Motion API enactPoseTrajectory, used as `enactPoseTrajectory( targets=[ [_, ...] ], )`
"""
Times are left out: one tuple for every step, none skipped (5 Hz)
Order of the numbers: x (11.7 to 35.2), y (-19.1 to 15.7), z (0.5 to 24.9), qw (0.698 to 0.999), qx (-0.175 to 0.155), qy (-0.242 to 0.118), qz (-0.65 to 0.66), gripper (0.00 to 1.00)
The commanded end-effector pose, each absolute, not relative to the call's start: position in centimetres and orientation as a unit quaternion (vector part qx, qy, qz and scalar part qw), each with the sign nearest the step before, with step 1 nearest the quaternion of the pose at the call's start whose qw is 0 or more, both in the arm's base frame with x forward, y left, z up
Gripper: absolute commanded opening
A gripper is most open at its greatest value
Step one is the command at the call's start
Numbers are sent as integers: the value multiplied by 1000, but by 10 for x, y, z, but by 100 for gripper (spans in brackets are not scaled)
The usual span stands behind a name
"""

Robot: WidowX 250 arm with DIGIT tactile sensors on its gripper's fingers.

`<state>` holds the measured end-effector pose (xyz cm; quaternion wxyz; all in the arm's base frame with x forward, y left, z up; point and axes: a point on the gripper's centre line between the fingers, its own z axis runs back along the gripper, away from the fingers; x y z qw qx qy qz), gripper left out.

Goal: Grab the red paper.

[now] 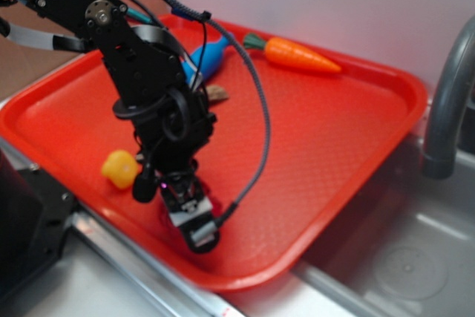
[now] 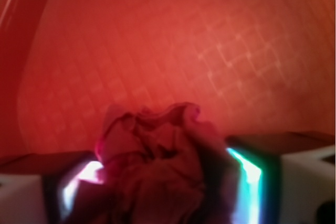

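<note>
One small dark crimson wad of wrinkly paper [image 2: 157, 166] sits right between our two fingers [image 2: 249, 182], filling the gap from pad to pad; we see no clear long axis, it bunches up roughly round. Our single gripper [image 1: 191, 217] reaches down to the bright red plastic tray [image 1: 334, 139], and the fingers look pressed against the wad on both sides, so we judge it clamped. Beside the fingers lies one yellow toy [image 1: 120, 168]; well beyond them, one orange plastic carrot [image 1: 297, 55], one blue toy [image 1: 206, 58]
</note>
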<state>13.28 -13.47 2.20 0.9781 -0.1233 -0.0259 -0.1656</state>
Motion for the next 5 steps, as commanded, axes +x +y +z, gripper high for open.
enactPoseTrajectory(
  targets=[
    [130,-110,61,989,-80,3,-127,0],
    [135,-62,111,998,-65,-11,-24,0],
    [142,-19,166,995,-2,-35,91,0],
    [162,23,216,992,-4,-95,84,0],
    [183,12,262,992,-16,-119,24,0]
  ],
)
